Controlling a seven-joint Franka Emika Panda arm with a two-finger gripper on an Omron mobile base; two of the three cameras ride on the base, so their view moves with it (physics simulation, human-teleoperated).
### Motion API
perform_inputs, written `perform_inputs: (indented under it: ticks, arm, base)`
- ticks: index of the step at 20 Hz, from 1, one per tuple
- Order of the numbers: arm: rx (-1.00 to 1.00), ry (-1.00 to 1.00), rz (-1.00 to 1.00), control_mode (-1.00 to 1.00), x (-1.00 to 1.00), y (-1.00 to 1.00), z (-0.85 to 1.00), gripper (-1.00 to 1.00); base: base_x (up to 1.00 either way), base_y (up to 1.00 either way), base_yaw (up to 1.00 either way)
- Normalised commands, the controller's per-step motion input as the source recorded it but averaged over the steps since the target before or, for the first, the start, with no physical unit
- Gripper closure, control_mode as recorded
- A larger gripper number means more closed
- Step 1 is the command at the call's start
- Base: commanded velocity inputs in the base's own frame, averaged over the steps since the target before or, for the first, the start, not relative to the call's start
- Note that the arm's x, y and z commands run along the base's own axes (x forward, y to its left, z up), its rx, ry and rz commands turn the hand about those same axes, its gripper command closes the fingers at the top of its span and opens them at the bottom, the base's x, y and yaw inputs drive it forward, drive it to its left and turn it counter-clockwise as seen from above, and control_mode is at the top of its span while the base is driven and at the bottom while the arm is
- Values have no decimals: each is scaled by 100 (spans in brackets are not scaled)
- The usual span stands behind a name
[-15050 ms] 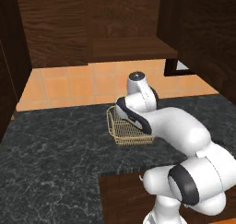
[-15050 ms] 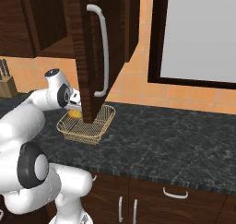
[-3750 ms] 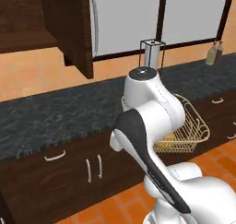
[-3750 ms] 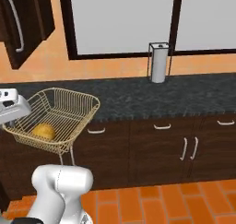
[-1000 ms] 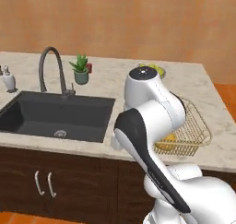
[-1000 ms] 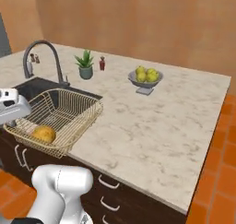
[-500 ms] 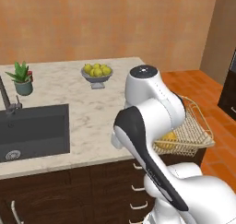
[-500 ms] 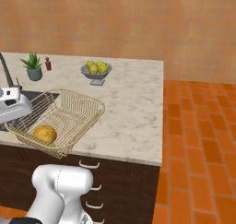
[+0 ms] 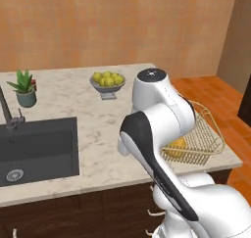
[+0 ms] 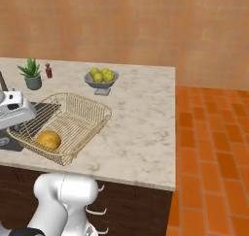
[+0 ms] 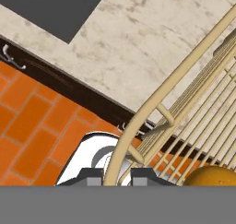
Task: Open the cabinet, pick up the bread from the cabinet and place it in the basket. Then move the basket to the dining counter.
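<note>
At the counter's left end, a dark sink is sitting sunk into the dining counter, with a potted plant and a bowl of fruit standing toward its back edge. The gripper is clamping the rim of the basket, which is hanging over the counter's front edge. The bread is lying inside the basket.

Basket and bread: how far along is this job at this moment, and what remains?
Done: the bread lies inside the basket. In hand: the pincer is shut on the basket's rim, carrying it above the front edge of the dining counter, partly hanging off it. Left: set the basket down on the beige top, which looks free between the sink and the fruit bowl, then let go.
</note>
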Motion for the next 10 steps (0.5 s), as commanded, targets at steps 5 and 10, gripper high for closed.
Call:
perform_inputs:
  ticks: [5,10]
  arm:
    - [0,0,0,100,0,0,0,100]
    - [0,0,0,-100,14,-2,-1,100]
  base:
    - [52,21,-5]
    - [0,0,0]
